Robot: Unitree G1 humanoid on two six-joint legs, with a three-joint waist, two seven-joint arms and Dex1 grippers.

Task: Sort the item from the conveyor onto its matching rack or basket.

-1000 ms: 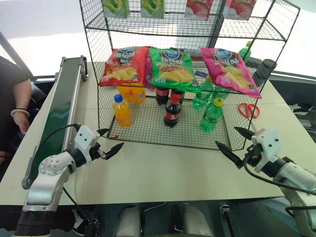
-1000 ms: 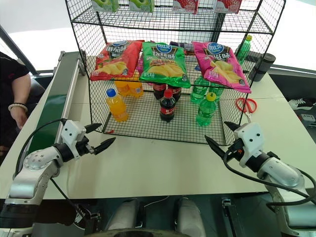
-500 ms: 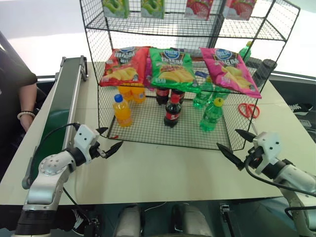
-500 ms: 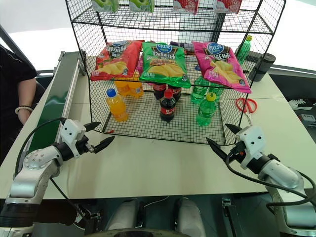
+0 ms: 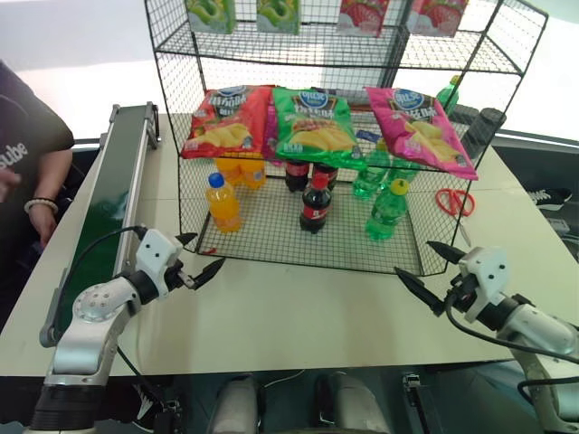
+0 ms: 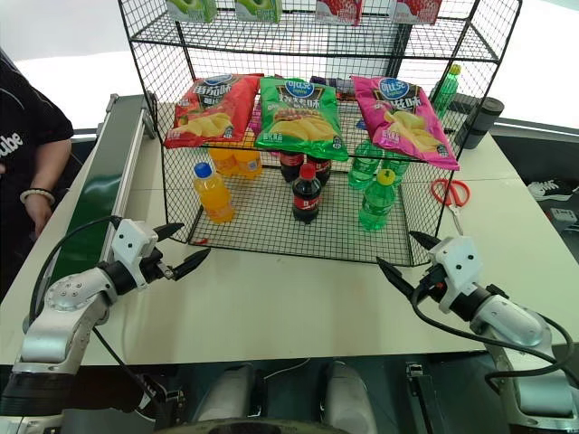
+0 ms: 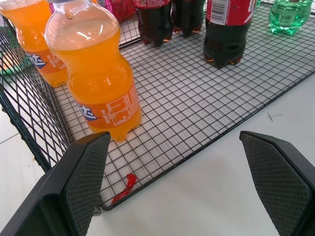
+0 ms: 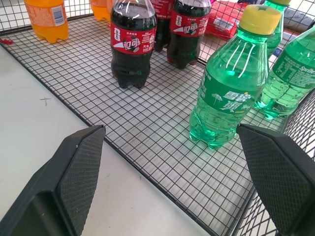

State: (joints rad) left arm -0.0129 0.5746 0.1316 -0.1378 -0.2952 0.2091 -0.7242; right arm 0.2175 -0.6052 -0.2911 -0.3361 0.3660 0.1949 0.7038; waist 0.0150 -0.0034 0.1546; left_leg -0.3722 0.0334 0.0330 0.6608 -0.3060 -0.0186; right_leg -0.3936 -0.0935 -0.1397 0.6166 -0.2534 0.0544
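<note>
Person's arm (image 5: 36, 194) shifting beside conveyor (image 5: 104, 203) | both grippers, left (image 5: 201, 257) and right (image 5: 429, 274), hovering over tabletop (image 5: 308, 298), jaws spread | green bottle (image 5: 387, 212) standing on rack (image 5: 298, 231) bottom shelf

Three crisp bags (image 5: 317, 127) across the middle shelf. Four cartons (image 5: 278, 13) up top. Lower tier: three orange bottles (image 5: 223, 203), three colas (image 5: 315, 204), three green bottles (image 5: 387, 212). One pair of scissors (image 5: 454, 201).

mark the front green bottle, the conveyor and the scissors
Green bottle (image 8: 230, 93), right wrist view, on its label.
Conveyor (image 5: 107, 203), left eye view, on the dark-green belt.
Scissors (image 6: 450, 192), right eye view, on the red handles.
</note>
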